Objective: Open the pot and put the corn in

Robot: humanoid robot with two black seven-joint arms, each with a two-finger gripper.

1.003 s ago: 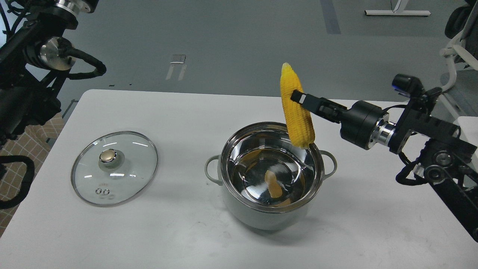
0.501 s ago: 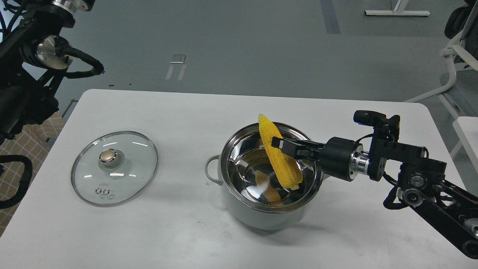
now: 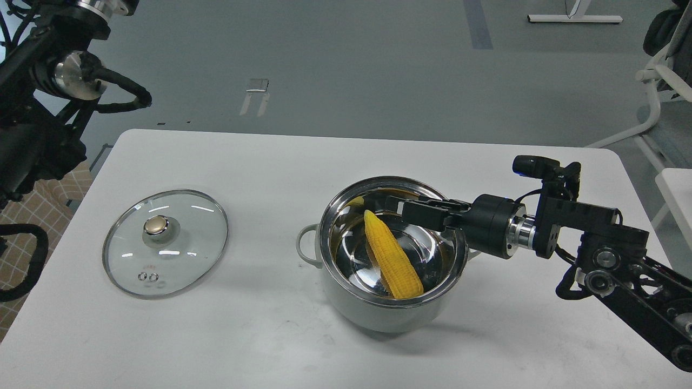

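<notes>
Corn (image 3: 392, 257) lies inside the pot (image 3: 390, 254), tip up-left, butt against the near wall. Right hand (image 3: 399, 205) hovers over the pot's far rim, fingers apart, gripping nothing. Glass lid (image 3: 165, 241) sits flat on the tabletop (image 3: 259, 335), well left of the pot. Left hand not visible.

White worktop (image 3: 303, 156) with rounded far corners, on a grey floor (image 3: 351, 65). Directly on it: glass lid (image 3: 165, 242), knob up, lying flat at the left; pale grey-green pot (image 3: 390, 310) standing upright right of centre, well apart from the lid.
</notes>
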